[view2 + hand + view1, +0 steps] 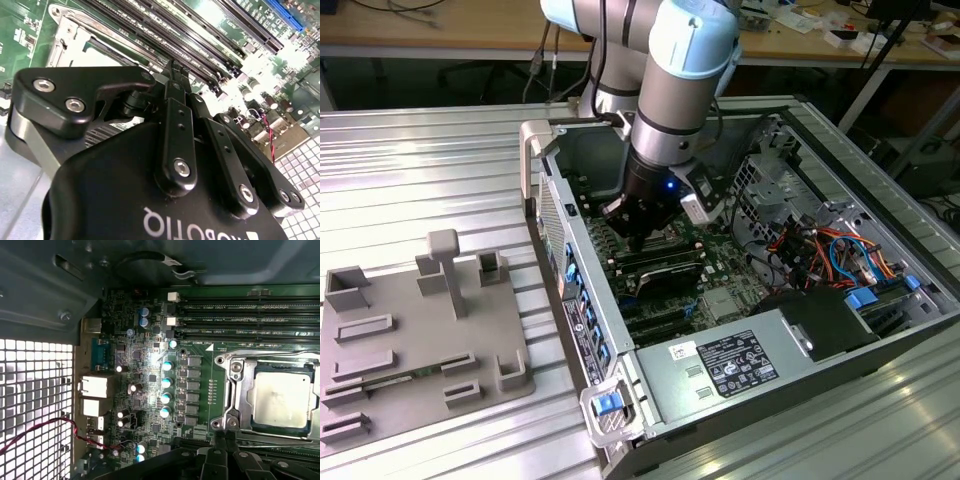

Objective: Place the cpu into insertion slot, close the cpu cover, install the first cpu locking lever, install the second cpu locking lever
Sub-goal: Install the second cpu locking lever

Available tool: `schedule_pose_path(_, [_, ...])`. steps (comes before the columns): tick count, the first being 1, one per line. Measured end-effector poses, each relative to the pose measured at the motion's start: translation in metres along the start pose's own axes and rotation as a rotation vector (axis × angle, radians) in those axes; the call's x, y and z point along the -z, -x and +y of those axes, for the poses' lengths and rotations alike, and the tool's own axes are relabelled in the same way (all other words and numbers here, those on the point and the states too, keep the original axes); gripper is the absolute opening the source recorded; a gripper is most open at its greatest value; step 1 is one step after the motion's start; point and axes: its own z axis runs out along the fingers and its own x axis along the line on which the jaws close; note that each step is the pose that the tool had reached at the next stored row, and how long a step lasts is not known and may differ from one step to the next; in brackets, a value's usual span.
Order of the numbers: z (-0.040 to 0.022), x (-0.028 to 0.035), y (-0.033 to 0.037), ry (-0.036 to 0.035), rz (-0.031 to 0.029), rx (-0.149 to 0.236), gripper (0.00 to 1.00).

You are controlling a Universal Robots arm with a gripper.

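In the first wrist view the cpu (281,400), a dull grey-silver square, lies in the insertion slot (280,367) on the green motherboard. The silver cpu cover (235,390) lies flat around it, and the chip shows through its window. My gripper (638,238) reaches down into the open computer case over the board. In the second wrist view its black fingers (172,107) converge to a closed tip, the gripper (175,70) hovering just beside the cover (67,37) at the edge of the memory slots. A thin metal rod (120,42) runs along the socket toward that tip. I see nothing between the fingers.
Long black memory slots (660,265) lie beside the socket. Bundled cables (820,250) and drive bays fill the case toward the exterior view's right, a power supply (730,365) sits at the front. A grey fixture plate (420,340) rests on the ribbed table. The perforated case wall (35,405) stands close.
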Motion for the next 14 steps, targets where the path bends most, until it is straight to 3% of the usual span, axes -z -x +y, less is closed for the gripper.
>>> schedule_pose_path(14, [0.0001, -0.0035, -0.0006, 0.003, -0.0001, 0.0, 0.11])
